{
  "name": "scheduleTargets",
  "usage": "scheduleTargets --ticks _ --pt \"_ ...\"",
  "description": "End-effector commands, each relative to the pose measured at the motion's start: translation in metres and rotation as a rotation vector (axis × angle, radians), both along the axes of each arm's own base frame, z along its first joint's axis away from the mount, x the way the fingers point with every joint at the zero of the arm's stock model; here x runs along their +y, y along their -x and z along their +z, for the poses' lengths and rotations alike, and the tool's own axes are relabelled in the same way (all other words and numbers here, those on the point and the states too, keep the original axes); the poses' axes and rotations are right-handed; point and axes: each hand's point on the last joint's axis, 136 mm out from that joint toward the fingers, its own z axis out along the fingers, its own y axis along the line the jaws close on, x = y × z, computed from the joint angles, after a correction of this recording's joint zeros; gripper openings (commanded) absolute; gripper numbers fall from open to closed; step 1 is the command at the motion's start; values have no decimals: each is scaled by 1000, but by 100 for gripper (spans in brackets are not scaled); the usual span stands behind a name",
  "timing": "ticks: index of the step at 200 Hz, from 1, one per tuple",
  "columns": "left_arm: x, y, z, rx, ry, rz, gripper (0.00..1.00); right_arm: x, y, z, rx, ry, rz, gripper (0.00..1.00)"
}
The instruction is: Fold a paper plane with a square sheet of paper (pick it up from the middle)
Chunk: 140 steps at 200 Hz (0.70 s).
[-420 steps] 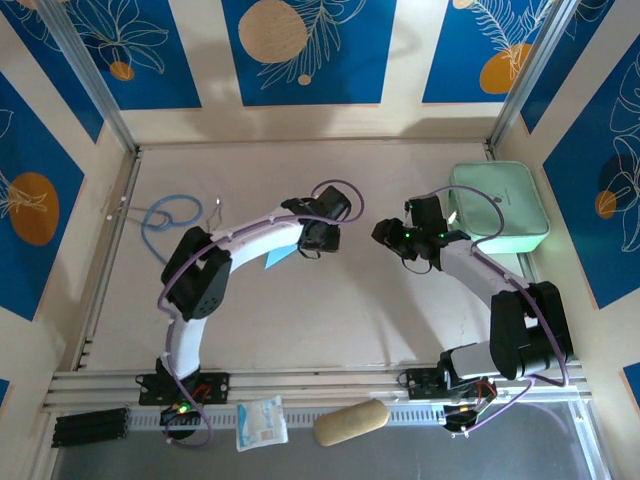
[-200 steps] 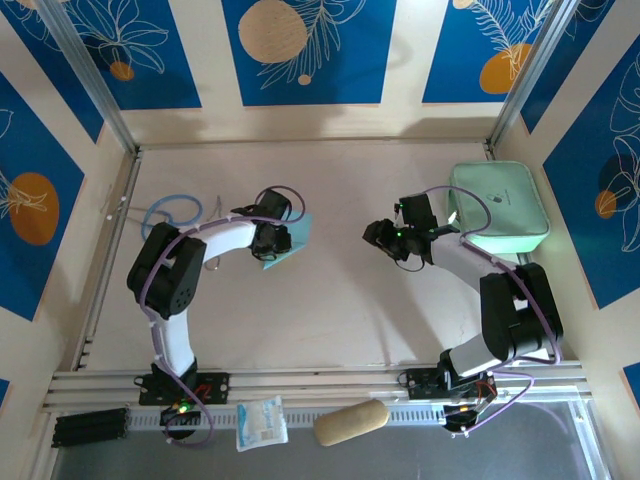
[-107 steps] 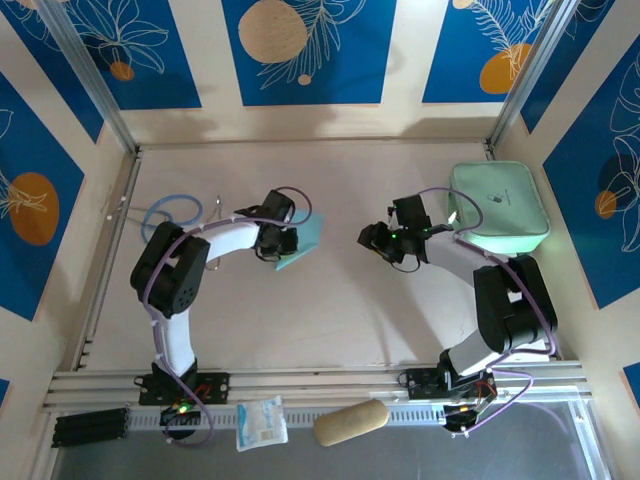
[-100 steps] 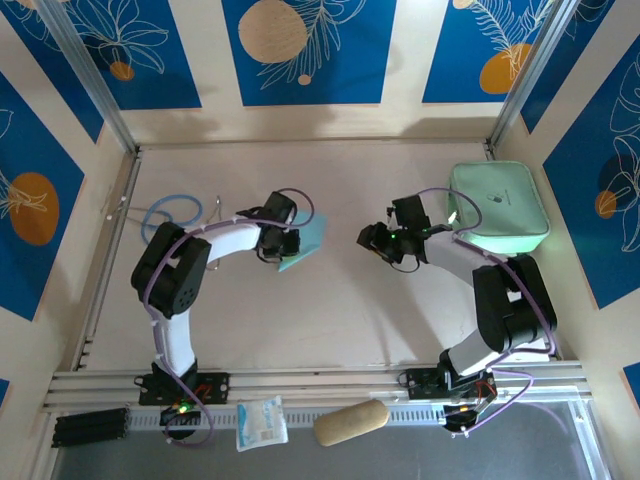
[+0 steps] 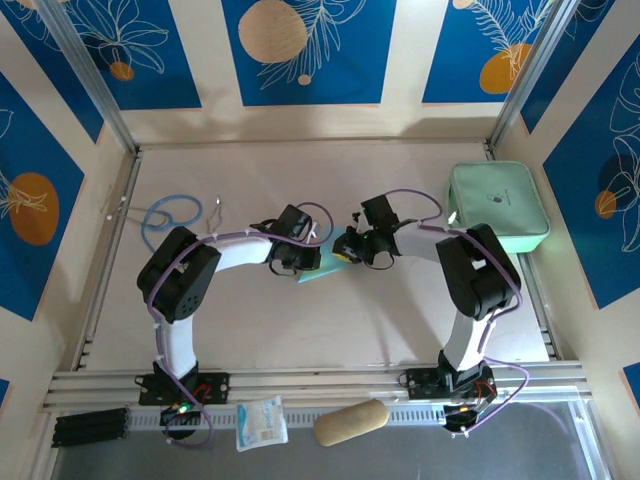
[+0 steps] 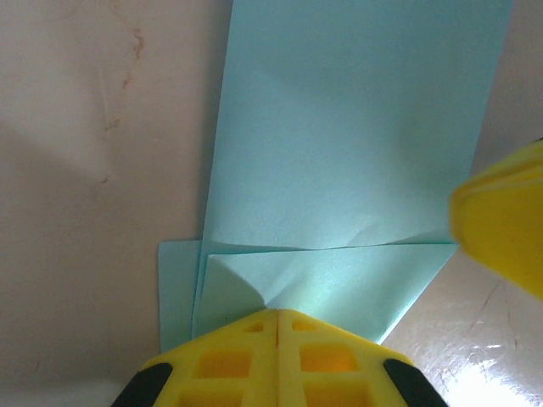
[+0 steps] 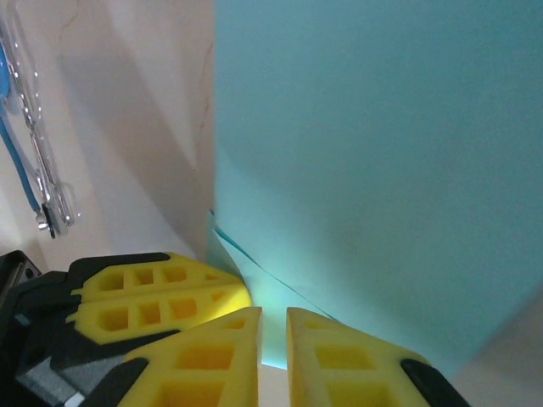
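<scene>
Both arms reach in toward the middle of the counter, elbows bent high and out to the sides and white forearms angled inward, so the two wrists nearly meet nose to nose. The left claw (image 6: 277, 315) is pressed fully together on the near edge of the thin light-blue sheet of paper (image 6: 356, 127), which lies at the centre of the counter between the two wrists. The right claw (image 7: 272, 318) comes at the sheet from 3 o'clock, its yellow fingers (image 7: 339, 356) drawn to a narrow slit with the paper's edge at that slit; I cannot tell whether they actually pinch it. The sheet is partly folded: a crisp horizontal crease runs across it, with a flap doubled over near the left claw and a small wrinkle on the crease. The pale wooden counter (image 5: 300, 330) is smooth and faintly veined. A mint-green rounded zip case (image 5: 497, 205) sits at 2 o'clock, and a looped blue cable (image 5: 170, 213) at 10 o'clock. A white snack packet (image 5: 262, 423) and a tan oblong pouch (image 5: 350, 423) lie on the rail at 6 o'clock. Blue wall panels with orange discs and white leaf outlines (image 5: 300, 50) enclose the space.
</scene>
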Motion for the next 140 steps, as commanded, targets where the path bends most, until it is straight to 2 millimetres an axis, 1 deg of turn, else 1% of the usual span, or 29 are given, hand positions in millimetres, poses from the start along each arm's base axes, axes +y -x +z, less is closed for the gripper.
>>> scheduleTargets --ticks 1,27,42,60,73,87,109,126,140 --pt "1 3 5 -1 20 4 7 14 4 4 31 -50 42 14" --pt "1 -2 14 -21 39 44 8 15 13 -9 80 -26 51 14" --pt "0 -4 23 -36 62 66 10 12 17 -19 111 2 48 13" --pt "5 -5 34 -56 71 100 15 8 22 -29 141 41 34 13" --pt "11 -4 39 -68 69 135 16 2 23 -37 161 79 14 13" --pt "17 2 38 -54 78 169 16 -3 24 -41 177 107 -5 13" --pt "20 12 27 -12 92 192 16 -4 22 -41 185 109 -20 13" --pt "19 12 20 10 90 202 15 -2 22 -40 185 99 -22 13" --pt "18 7 15 14 87 220 13 0 20 -38 184 89 -22 13"
